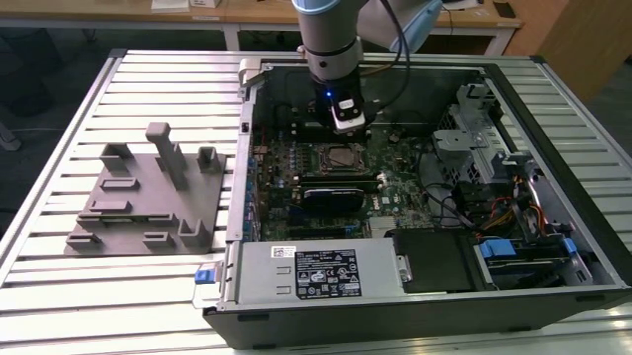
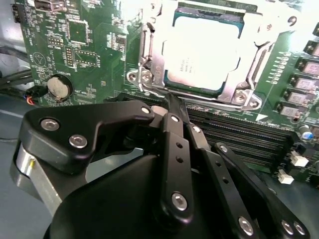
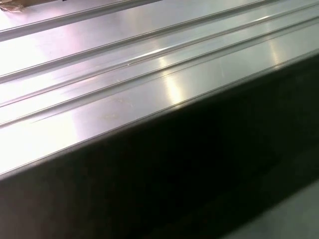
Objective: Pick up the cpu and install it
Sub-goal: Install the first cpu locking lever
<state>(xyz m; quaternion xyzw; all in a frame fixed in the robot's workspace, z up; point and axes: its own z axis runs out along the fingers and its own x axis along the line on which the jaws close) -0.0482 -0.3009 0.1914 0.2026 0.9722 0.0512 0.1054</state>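
The arm (image 1: 331,33) hangs pretty much straight down from the top of the exterior view, wrist vertical, a small blue light glowing on it. The gripper (image 2: 172,107) points downward – black linkage fingers (image 2: 175,149) pinched together at the tips, nothing between them.

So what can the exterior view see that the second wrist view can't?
The exterior view takes in the whole open computer case, the grey plastic blocks on the slatted table at the exterior view's left, and the arm reaching down into the case. The second wrist view gives the close-up: the gripper, shut and empty, close to the metal socket frame, plus a round coin battery. Both share the green motherboard and the cpu sitting in its socket.
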